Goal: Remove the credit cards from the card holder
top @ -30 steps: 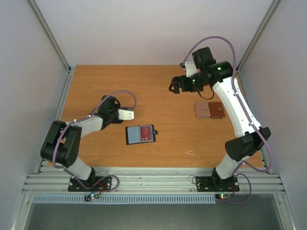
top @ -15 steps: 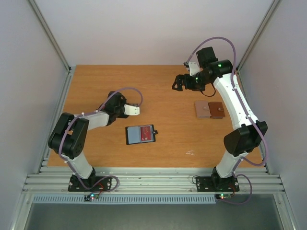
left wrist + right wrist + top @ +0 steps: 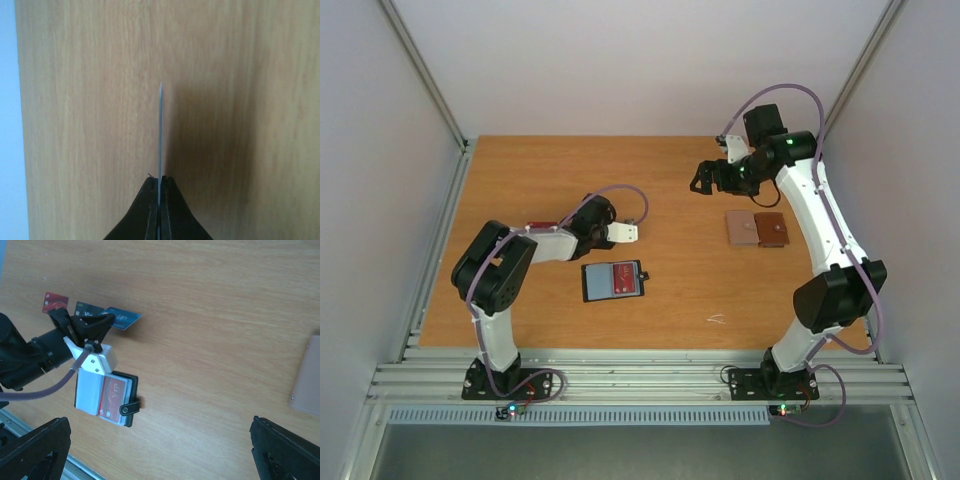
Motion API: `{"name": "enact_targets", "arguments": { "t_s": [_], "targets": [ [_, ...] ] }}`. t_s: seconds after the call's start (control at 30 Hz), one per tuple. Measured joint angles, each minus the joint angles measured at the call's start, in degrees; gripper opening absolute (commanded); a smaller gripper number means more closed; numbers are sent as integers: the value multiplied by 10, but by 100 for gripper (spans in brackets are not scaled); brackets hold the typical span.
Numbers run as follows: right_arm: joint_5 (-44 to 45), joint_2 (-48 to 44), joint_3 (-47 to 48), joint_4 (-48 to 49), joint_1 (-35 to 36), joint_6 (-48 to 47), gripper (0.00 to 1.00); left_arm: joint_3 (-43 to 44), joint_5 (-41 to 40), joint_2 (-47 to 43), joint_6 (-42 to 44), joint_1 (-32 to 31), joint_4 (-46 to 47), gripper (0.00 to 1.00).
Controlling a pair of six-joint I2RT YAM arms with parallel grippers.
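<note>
Desk of orange-brown wood (image 3: 520, 180) carries the small black folding card holder (image 3: 613, 281), which lies open and flat near the middle, toward the near edge. Its small black loop (image 3: 131, 408) sticks out on one side. A red plastic card (image 3: 114, 392) sits in its pale inner pocket.

The left gripper (image 3: 159, 180) is clenched on a thin, bright blue plastic card (image 3: 124, 319). From the left wrist that card shows edge-on, a slim pale line standing straight out from between the closed black fingers (image 3: 145, 210) over bare wood. In the top view this gripper hangs just past the far edge of the card holder, apart from it.

Two more cards lie flat on the desk beside the left arm (image 3: 500, 265). One is a dark red card (image 3: 55, 301). Next to it is a dark navy card (image 3: 86, 309), partly hidden behind the left gripper.

The right gripper (image 3: 706, 181) is spread wide and grasps nothing. It is held high over the far right part of the desk, well apart from the card holder. Near it, on the right side, two wallet-like pieces (image 3: 757, 229), one pinkish-tan and one darker brown, lie flat side by side.
</note>
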Motion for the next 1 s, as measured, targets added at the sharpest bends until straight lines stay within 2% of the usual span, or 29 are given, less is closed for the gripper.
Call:
{"name": "enact_targets", "arguments": {
  "t_s": [0.4,0.47,0.6,0.73,1.0],
  "targets": [
    [-1,-26,-15,1,-10,-5,99,9,-16,20,-7,-12,11,1],
    [-3,-26,-15,2,-10,-5,98,9,-16,20,-5,-12,15,5],
    [-5,-26,-15,2,-10,-6,99,4,-7,20,2,-13,16,22],
    [-7,-26,-15,3,-10,-6,99,-5,-1,16,-2,-18,11,34],
    [-14,-26,-15,3,-10,-7,99,-10,8,-7,-33,-30,-19,44]
  ]
}}
